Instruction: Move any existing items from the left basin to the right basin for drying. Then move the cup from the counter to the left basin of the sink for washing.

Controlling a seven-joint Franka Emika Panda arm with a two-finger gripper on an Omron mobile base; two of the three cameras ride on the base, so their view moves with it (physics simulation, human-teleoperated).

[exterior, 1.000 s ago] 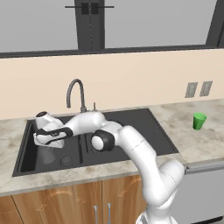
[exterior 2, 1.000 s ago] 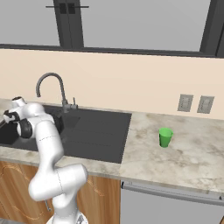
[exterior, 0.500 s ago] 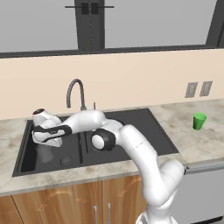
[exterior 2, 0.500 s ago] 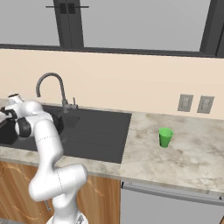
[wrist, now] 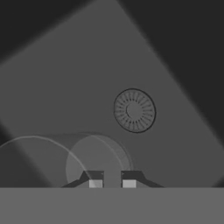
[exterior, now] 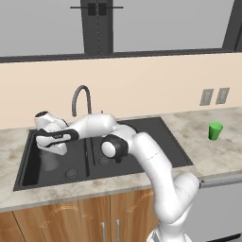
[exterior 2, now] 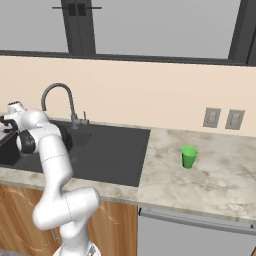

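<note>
Hangs over the left basin [exterior: 32, 166] of the sink, at the far left of the reach; claw [exterior: 51, 150] pinched almost closed, apparently on the thin wall of the see-through glass [exterior: 50, 161]. Looks straight down the glass from the hand: rim large and close, base [wrist: 98, 162] smaller beyond the fingertips [wrist: 96, 182], drain [wrist: 134, 110] on the basin floor past it; so long axis roughly upright, mouth up toward the claw, base down. Cannot tell whether the base touches the floor. Judged next: needs a carry rightward over the divider [exterior: 88, 158] into the right basin [exterior: 96, 164], just beside. Leaves the green cup [exterior: 215, 131] upright on the bench [exterior: 222, 158], well apart to the right, rim up.
</note>
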